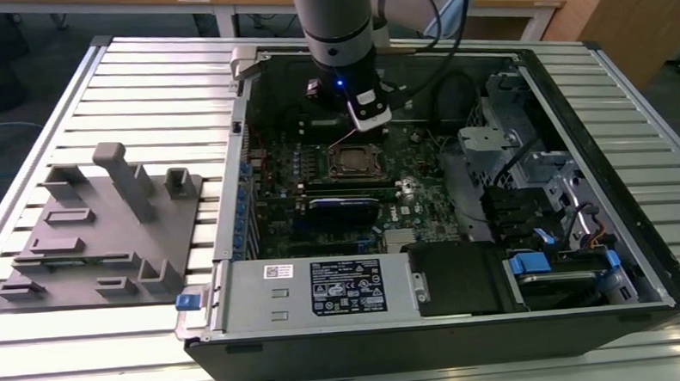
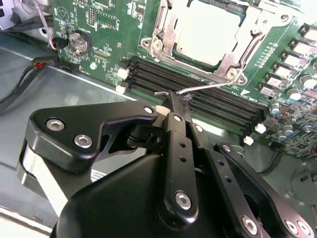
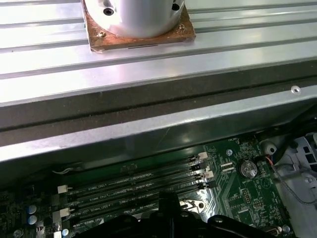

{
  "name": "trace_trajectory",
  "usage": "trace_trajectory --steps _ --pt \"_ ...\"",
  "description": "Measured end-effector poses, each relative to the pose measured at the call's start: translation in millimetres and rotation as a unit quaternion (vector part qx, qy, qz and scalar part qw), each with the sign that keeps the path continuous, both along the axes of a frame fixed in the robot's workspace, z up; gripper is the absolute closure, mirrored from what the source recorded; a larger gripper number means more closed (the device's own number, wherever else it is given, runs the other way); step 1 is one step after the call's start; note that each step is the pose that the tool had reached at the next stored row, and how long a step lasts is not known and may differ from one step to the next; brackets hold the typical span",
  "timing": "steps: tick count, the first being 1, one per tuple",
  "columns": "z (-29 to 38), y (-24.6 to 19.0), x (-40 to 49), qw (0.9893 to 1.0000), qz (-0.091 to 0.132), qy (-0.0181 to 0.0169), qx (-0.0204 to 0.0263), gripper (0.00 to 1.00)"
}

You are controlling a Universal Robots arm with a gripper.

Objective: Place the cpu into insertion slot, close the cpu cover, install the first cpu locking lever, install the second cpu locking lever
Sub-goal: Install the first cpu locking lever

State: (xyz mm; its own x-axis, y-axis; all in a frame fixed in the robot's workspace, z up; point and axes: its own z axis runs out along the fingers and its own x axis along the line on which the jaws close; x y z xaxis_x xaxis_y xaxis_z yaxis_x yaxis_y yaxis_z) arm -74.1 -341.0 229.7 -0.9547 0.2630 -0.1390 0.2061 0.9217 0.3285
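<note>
The cpu shows its pale silvery face, seated flat in the insertion slot on the green board. The cpu cover, a thin metal frame, lies down around the chip. A thin silver wire locking lever runs out from the socket's corner over the black memory slots. My gripper is shut on the lever's free end, with the black fingers meeting at the wire. In the exterior view the gripper hangs just behind the socket, inside the open case.
The open computer case lies on a slatted metal table. A power supply box sits at its front, a drive cage on the exterior view's right. Long black memory slots flank the socket. A grey fixture block stands outside.
</note>
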Motion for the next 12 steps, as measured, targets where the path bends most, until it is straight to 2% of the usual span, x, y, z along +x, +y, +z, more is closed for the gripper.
trace_trajectory --steps 6,12 --pt "-8.9 -0.9 0.0 1.0000 -0.003 0.0001 -0.0001 0.90" --pt "-9.8 -1.0 0.0 1.0000 -0.003 0.0000 -0.0002 0.90"
